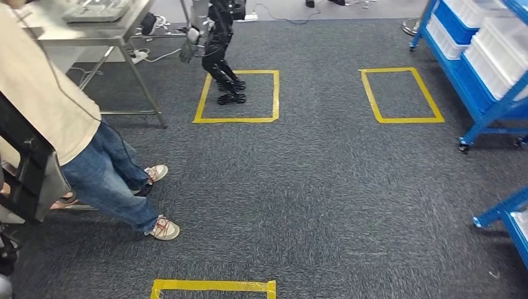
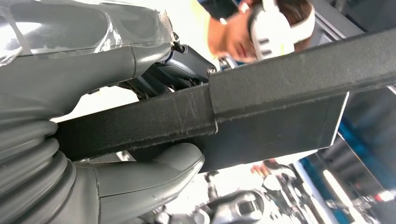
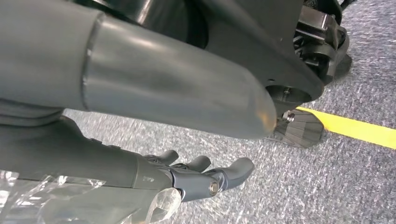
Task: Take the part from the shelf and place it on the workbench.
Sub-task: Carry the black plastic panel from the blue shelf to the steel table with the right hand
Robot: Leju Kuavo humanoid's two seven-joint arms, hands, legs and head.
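Observation:
My left hand (image 2: 79, 154) grips a black flat metal part (image 2: 280, 93), with the thumb under it and the dark fingers (image 2: 182, 65) over its top edge. In the head view a black frame-like piece (image 1: 28, 168) stands at the left edge, in front of a person. My right hand (image 3: 154, 182) hangs low over the grey carpet with its fingers spread and nothing in it. The steel workbench (image 1: 93, 31) stands at the far left. A blue shelf (image 1: 479, 68) with white bins stands at the right.
A person (image 1: 93, 156) in jeans stands close at the left, between me and the workbench. Another small black robot (image 1: 221, 56) stands in a yellow taped square (image 1: 236, 118). More yellow squares (image 1: 401, 118) (image 1: 212, 286) mark the carpet. A second blue rack (image 1: 510, 218) juts in at right.

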